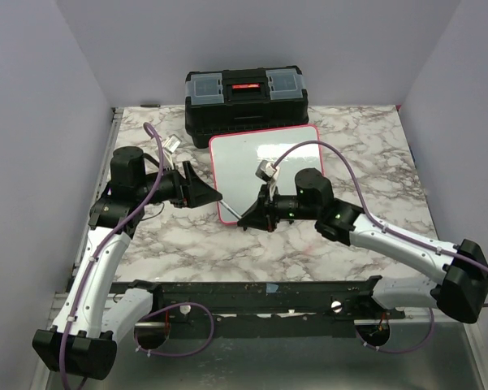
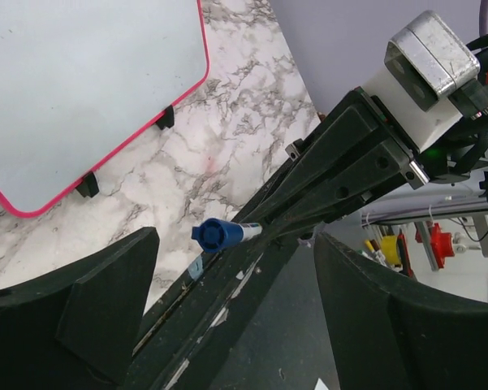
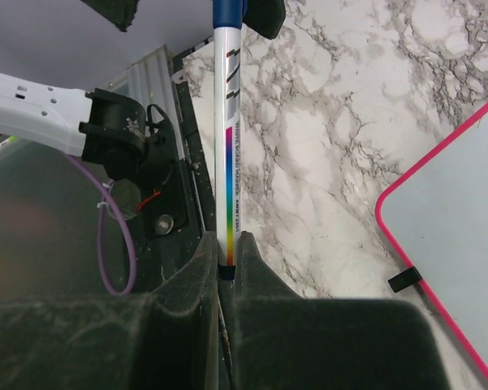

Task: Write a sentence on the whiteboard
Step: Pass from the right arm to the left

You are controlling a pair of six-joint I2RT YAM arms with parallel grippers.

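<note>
2 robot arms meet over a grey-veined marble bench (image 1: 373,154) set between plain pale walls.
A pink-framed whiteboard (image 1: 252,162) lies mid-bench, just in front of a black toolbox (image 1: 245,101) at the far edge. The right end effector (image 3: 226,268) is clamped on a white marker (image 3: 230,146) beside the board's near-left corner, holding it out toward the left arm. The left end effector (image 2: 235,244) stands apart, with the marker's blue end (image 2: 215,234) between its 2 fingers.
</note>
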